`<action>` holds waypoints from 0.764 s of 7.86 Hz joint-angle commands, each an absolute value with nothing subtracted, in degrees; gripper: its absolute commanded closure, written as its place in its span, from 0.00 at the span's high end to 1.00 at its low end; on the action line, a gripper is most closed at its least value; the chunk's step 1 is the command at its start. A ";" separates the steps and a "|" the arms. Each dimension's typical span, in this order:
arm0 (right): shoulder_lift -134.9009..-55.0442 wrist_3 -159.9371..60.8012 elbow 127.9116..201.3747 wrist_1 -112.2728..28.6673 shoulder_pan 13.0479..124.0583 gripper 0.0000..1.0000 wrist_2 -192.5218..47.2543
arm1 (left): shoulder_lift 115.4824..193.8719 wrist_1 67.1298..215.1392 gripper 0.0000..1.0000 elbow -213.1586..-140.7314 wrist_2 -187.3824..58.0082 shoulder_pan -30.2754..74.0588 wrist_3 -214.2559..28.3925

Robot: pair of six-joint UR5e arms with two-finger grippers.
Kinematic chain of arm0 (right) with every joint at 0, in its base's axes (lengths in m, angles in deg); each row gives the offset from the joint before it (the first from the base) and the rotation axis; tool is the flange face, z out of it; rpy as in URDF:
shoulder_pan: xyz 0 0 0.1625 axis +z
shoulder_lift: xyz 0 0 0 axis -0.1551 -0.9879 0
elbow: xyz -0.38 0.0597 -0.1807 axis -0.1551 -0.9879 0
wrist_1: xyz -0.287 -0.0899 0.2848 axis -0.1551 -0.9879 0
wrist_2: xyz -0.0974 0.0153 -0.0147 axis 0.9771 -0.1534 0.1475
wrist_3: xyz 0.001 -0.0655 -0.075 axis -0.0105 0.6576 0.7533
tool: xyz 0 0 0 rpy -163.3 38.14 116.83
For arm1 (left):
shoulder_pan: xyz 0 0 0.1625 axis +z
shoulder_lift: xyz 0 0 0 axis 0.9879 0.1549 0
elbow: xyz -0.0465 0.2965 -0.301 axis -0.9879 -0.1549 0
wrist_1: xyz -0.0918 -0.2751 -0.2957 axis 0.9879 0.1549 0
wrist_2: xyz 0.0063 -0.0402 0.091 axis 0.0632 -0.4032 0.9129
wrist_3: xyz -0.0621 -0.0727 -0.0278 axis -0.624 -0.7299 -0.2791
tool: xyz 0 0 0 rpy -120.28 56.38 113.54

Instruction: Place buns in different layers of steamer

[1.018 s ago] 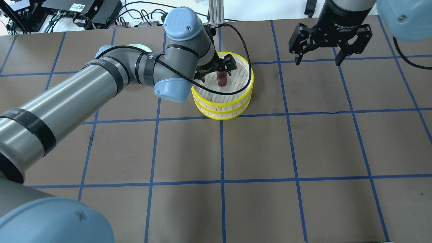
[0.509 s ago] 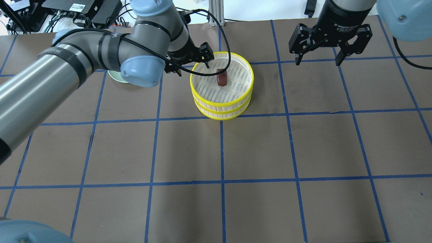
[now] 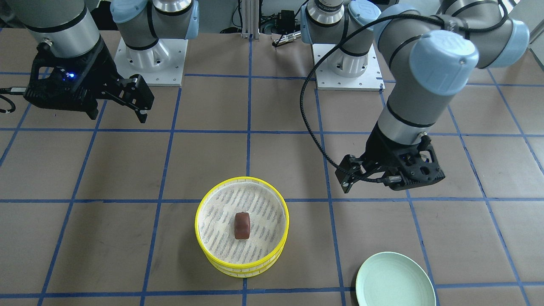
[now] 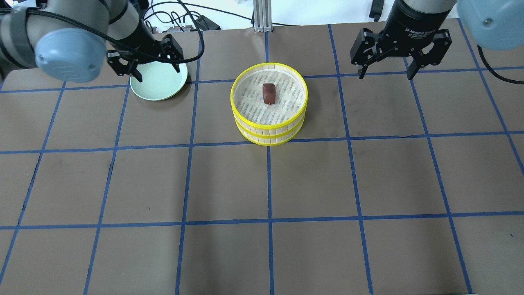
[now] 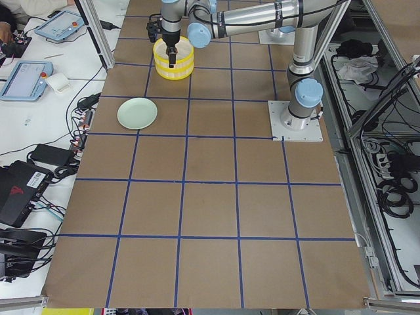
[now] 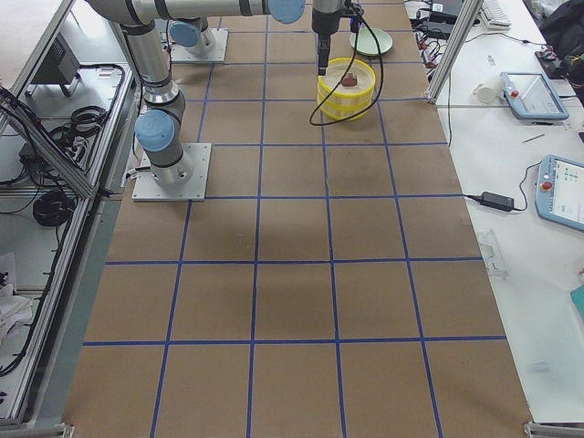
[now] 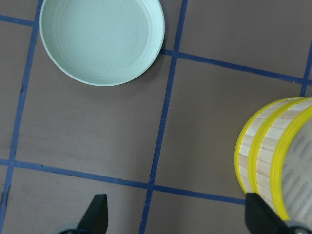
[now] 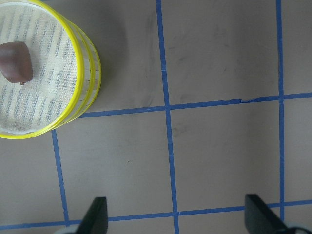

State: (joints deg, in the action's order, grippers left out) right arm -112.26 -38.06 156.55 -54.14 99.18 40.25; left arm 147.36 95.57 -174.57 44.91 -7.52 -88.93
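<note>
Take the steamer stack as your landmark: the upper layer (image 4: pixel 270 128) sits square on the lower layer (image 4: pixel 270 139), so that each bun can have a floor of its own. The dark bun (image 4: pixel 269 93) lies loose on the upper layer's mesh, a little behind centre and touched by neither tool, so I judge that half of the job done. The pale bun shows in no view. It may lie in the lower layer beneath the upper floor, but you cannot tell. Beyond the stack, off to the robot's left, the left tool (image 4: pixel 158 75) hangs above the green plate (image 4: pixel 152 97). Its fingers are spread wide with nothing between them, a stance that keeps it clear of the stack. Beyond the stack on the other side, well apart from it, the right tool (image 4: pixel 385 77) hangs just as wide open and empty, apparently parked out of the way. The counter (image 4: pixel 270 246) under the stack is a flat brown covering ruled into squares by blue tape, with faint scuffs. Past its far edge, behind the stack, you see an aluminium post (image 4: pixel 262 16) and black electronics boxes (image 4: pixel 102 12). A white bench runs along that edge and carries handheld control tablets (image 5: pixel 26 71).
</note>
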 commanded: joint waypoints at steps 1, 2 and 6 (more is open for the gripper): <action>-112.26 -38.08 156.55 -54.18 99.19 1.00 40.21 | 141.85 103.86 1.00 -174.66 49.19 -3.13 -86.02; -112.26 -38.08 156.55 -54.09 99.19 1.00 40.21 | 141.59 104.22 1.00 -174.83 49.48 -2.85 -86.11; -112.26 -37.99 156.55 -54.26 99.19 1.00 40.21 | 138.17 110.61 1.00 -176.76 49.04 -6.00 -86.46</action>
